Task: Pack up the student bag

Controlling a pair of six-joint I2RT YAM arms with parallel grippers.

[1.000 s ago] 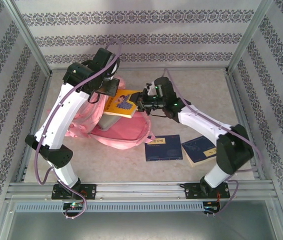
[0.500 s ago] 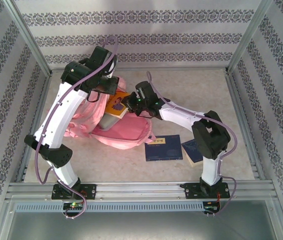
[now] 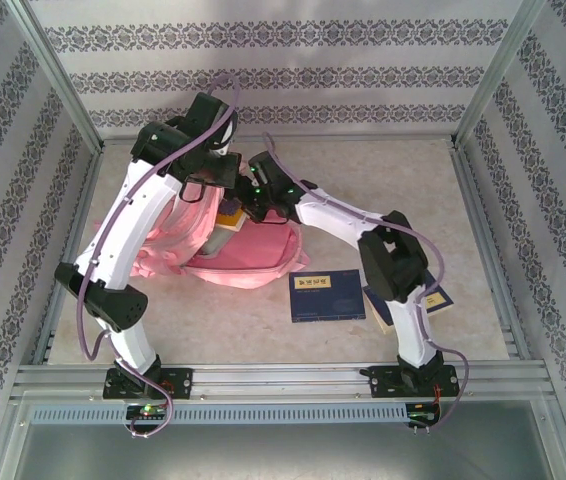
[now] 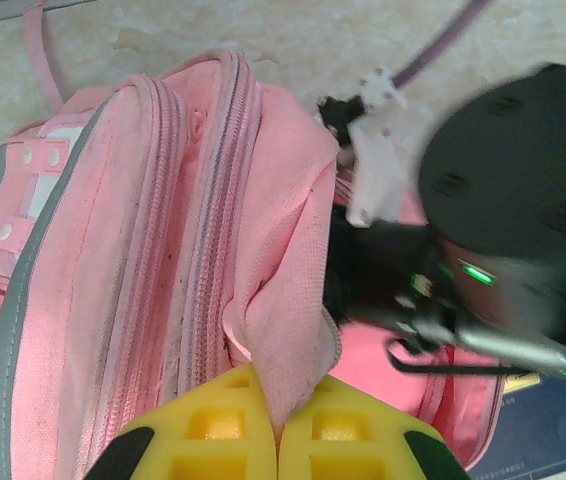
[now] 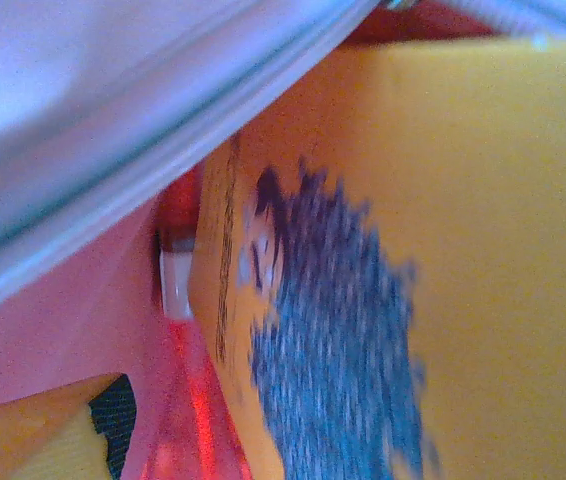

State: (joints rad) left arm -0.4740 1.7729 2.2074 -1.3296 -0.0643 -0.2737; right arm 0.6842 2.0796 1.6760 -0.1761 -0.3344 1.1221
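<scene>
The flap of the student bag [image 3: 253,262], laid on the table [image 3: 413,190], is pinched by the closed left gripper [image 4: 278,430], so that its mouth is held open for the yellow book [image 5: 483,250]. At that mouth, the right gripper [image 3: 246,208] is open.

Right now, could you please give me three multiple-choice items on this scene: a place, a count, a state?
1. Where is the yellow book? A in the student bag's mouth; B propped against the back wall; C on the front rail.
2. Blue books on the table? A one; B two; C four.
3. Left gripper? A open; B holding a pencil; C shut on bag fabric.
Key: A, it sits inside the open pink compartment; B, one lies clear, one partly under the right arm; C, fingers pinch pink cloth.
</scene>
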